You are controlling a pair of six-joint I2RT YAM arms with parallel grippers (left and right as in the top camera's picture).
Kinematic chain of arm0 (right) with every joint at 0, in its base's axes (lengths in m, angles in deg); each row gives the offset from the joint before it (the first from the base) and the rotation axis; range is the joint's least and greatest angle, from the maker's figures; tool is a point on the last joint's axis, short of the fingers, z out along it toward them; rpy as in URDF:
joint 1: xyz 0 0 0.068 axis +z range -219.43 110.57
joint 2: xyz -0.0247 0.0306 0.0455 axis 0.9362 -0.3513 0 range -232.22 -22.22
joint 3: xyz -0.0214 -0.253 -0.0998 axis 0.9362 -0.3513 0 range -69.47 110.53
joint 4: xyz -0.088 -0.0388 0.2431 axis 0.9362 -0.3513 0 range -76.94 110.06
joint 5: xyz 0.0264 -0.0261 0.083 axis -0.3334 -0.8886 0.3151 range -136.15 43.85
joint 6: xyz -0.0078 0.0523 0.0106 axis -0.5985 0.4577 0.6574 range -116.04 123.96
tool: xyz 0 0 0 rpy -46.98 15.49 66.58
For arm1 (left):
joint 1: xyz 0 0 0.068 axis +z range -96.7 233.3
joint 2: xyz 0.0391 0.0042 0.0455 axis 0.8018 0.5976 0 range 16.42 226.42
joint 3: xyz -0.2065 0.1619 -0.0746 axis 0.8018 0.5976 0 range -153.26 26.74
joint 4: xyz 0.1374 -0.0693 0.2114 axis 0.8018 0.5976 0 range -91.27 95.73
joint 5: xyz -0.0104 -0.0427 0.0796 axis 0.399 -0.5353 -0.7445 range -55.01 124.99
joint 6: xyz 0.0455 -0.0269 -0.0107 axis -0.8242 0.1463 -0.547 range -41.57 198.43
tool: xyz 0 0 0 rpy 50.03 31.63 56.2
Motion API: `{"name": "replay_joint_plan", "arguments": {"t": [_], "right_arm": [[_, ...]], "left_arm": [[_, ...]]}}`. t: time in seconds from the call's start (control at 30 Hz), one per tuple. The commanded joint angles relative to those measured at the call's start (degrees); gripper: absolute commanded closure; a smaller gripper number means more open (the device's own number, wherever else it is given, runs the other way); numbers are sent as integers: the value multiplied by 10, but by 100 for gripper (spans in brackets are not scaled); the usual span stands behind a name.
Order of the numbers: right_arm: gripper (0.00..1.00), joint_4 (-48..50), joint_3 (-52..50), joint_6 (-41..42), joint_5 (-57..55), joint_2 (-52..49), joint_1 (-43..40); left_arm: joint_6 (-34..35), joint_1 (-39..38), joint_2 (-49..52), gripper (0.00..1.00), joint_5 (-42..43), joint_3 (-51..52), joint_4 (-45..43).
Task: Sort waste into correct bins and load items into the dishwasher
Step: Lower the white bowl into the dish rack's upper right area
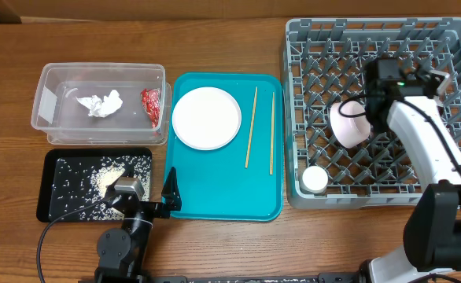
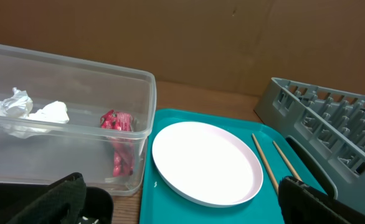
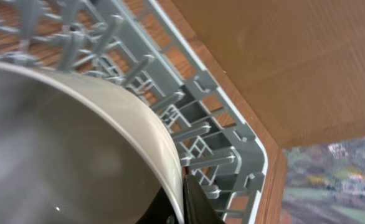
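My right gripper [image 1: 368,110] is shut on the rim of a white bowl [image 1: 348,123] and holds it tilted over the grey dish rack [image 1: 451,47]. The right wrist view shows the bowl's rim [image 3: 76,143] pinched between the fingers [image 3: 181,199] above the rack lattice [image 3: 201,99]. A small white cup [image 1: 315,179] stands in the rack's front left corner. A round white plate [image 1: 206,118] and two chopsticks [image 1: 251,126] lie on the teal tray [image 1: 215,196]. My left gripper [image 1: 148,196] is open and empty, held high between the black tray [image 1: 57,165] and the teal tray.
The clear tub [image 1: 57,79] holds a crumpled white tissue [image 1: 100,103] and a red wrapper [image 1: 150,106]. Rice scraps [image 1: 108,177] lie in the black tray. The left wrist view shows the plate [image 2: 206,162], tub [image 2: 76,74], wrapper [image 2: 119,134] and chopsticks [image 2: 265,163].
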Motion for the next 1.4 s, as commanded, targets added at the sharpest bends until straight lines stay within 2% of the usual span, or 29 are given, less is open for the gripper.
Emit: {"name": "replay_joint_plan", "arguments": {"t": [0.0, 0.27, 0.57, 1.07, 1.17, 1.37], "right_arm": [[96, -7, -5, 7, -8, -16, 26], [96, -18, -35, 7, -49, -41, 34], [96, -43, 12, 5, -130, -26, 33], [96, -52, 9, 3, -23, -31, 37], [96, -58, 8, 2, -50, -30, 50], [96, -101, 9, 2, -184, -25, 73]], "left_arm": [[-15, 3, -3, 0, 8, 2, 0], [-15, 3, -3, 0, 8, 2, 0], [-15, 3, -3, 0, 9, 2, 0], [-15, 3, -3, 0, 8, 2, 0], [-15, 3, -3, 0, 8, 2, 0], [-15, 3, -3, 0, 8, 2, 0]]}}
